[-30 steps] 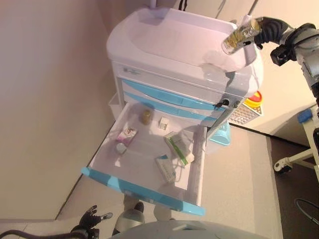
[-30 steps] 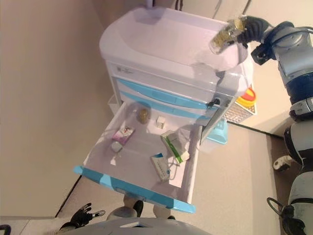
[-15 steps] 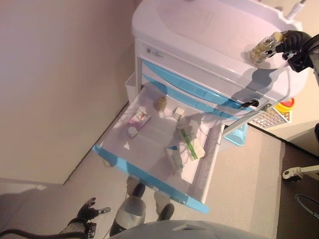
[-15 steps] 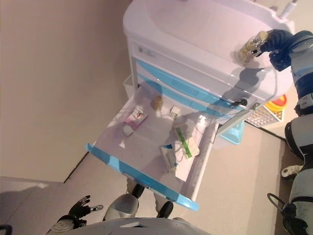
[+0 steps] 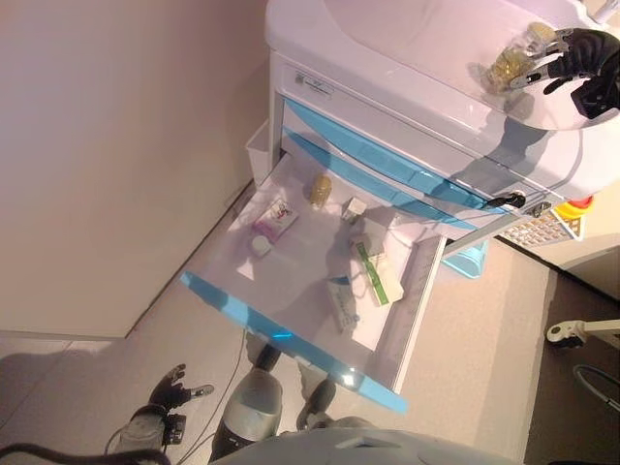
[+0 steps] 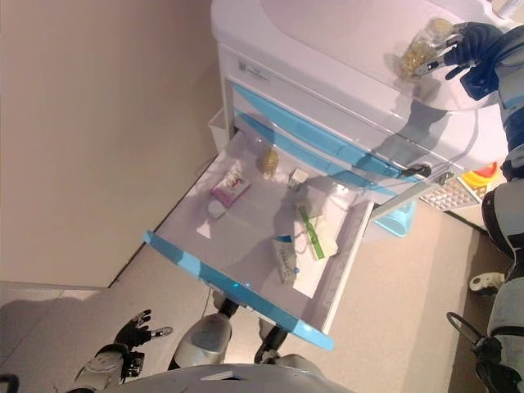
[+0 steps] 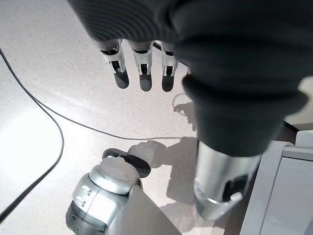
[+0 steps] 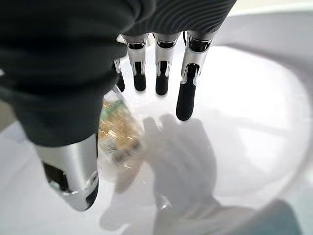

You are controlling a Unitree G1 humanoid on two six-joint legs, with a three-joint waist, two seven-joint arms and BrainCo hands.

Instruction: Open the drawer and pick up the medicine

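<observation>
The white and blue medical cart [image 5: 387, 107] has its lower drawer [image 5: 291, 339] pulled out. A clear medicine bottle with yellow pills [image 5: 509, 60] lies on the cart's recessed top [image 5: 407, 29]. In the right wrist view the bottle [image 8: 117, 132] sits beside the thumb. My right hand [image 5: 581, 53] is just right of it, fingers [image 8: 161, 73] straight and spread, not closed round it. My left hand [image 5: 170, 392] hangs low near the floor, open and empty, with straight fingers [image 7: 142, 63].
The drawer holds an amber bottle [image 5: 319, 187], a pink box [image 5: 274, 217], a small white box [image 5: 355, 207], a green-and-white box [image 5: 378, 276] and a blue-and-white box [image 5: 342, 305]. A wall is at the left. A light blue bin [image 5: 465, 260] and a yellow-red container [image 5: 572, 208] are on the cart's right side.
The camera has shifted. My right hand brought the bottle from above the cart's right edge down onto the cart top, and its fingers have opened off it.
</observation>
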